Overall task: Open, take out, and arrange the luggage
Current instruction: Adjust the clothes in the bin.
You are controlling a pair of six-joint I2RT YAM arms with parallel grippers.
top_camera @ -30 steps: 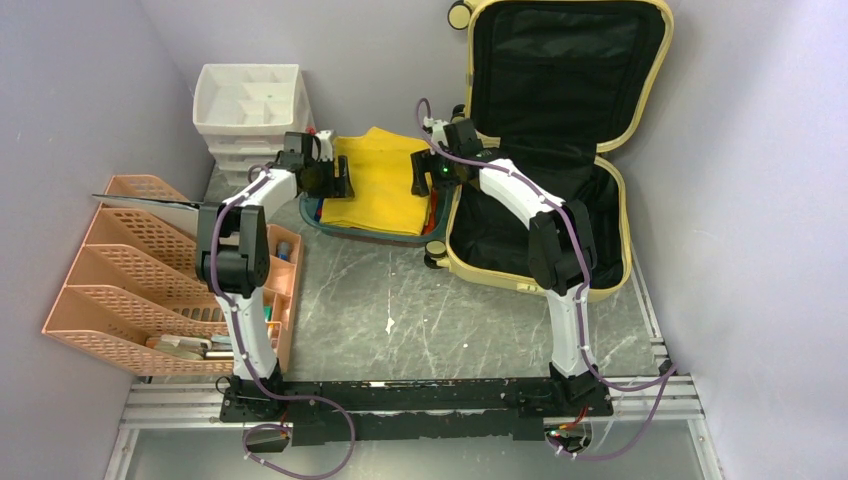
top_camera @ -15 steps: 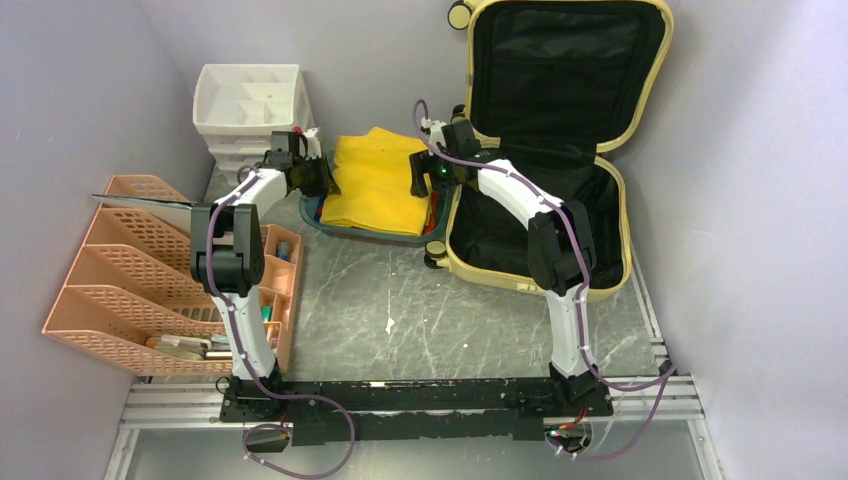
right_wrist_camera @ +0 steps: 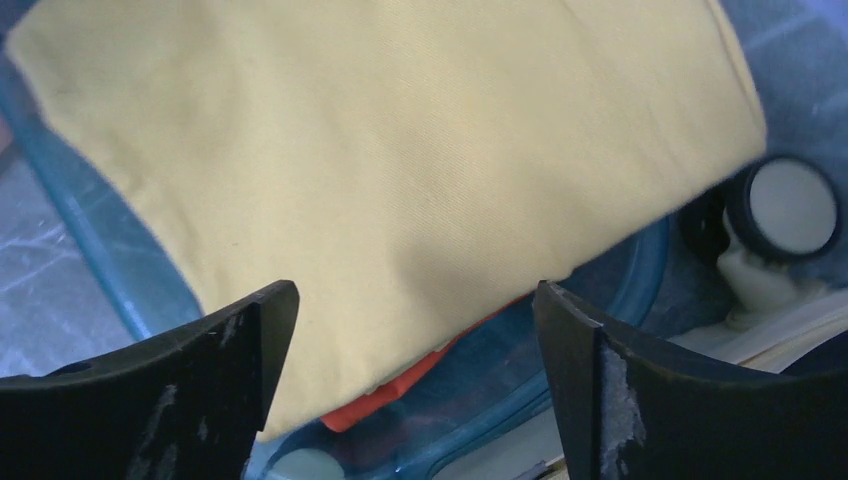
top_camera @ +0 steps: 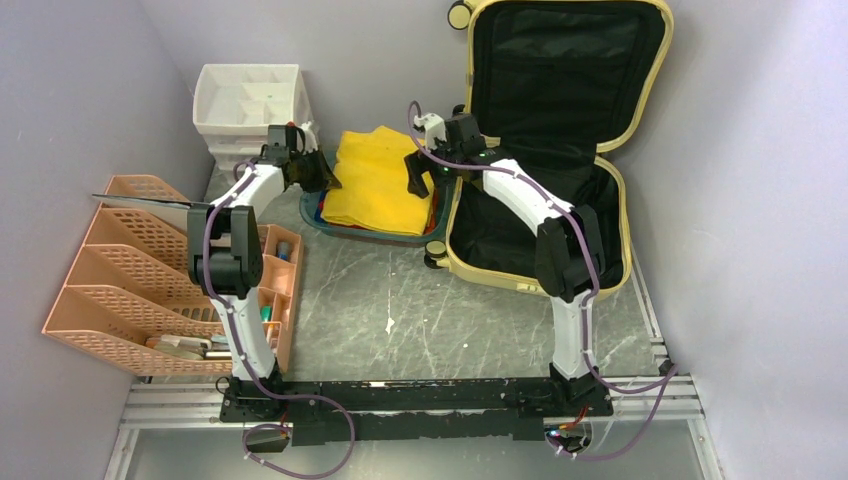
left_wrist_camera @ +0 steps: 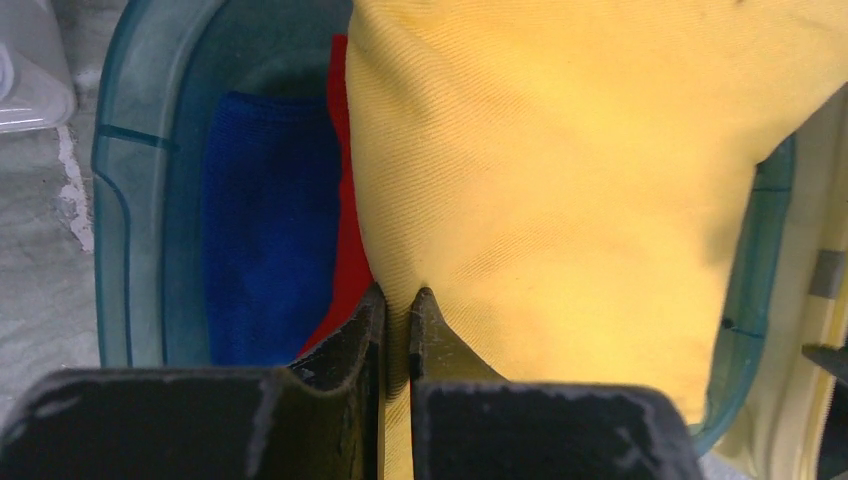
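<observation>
The pale yellow luggage (top_camera: pixel 612 245) lies open at the back right, its lid (top_camera: pixel 655 75) upright and its black lining bare. To its left a folded yellow cloth (top_camera: pixel 380 180) rests on a teal tray (top_camera: pixel 345 229). My left gripper (top_camera: pixel 318 172) is shut on a pinched fold at the cloth's left edge (left_wrist_camera: pixel 560 170), with blue cloth (left_wrist_camera: pixel 270 220) and red cloth (left_wrist_camera: pixel 340 270) beneath it. My right gripper (top_camera: pixel 420 178) hangs open over the cloth's right edge (right_wrist_camera: pixel 400 150), gripping nothing. A luggage wheel (right_wrist_camera: pixel 790 210) shows beside it.
A white drawer unit (top_camera: pixel 250 110) stands at the back left. A peach mesh file organizer (top_camera: pixel 130 270) with small items fills the left side. The tray's teal rim (right_wrist_camera: pixel 620 290) nearly touches the luggage. Purple walls close in on three sides.
My left gripper has closed on the yellow cloth's left edge and drawn slightly back and left. My right gripper has opened a little wider and risen slightly over the cloth.
</observation>
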